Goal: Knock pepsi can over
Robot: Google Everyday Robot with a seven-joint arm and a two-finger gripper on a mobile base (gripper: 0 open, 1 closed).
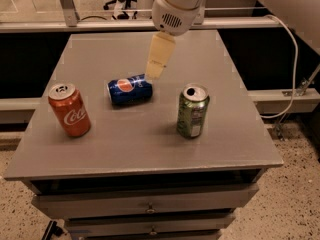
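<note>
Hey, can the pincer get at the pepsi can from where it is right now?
Probably yes. The pincer hangs close by one end of the pepsi can, which lies on its side, and nothing stands between them.
</note>
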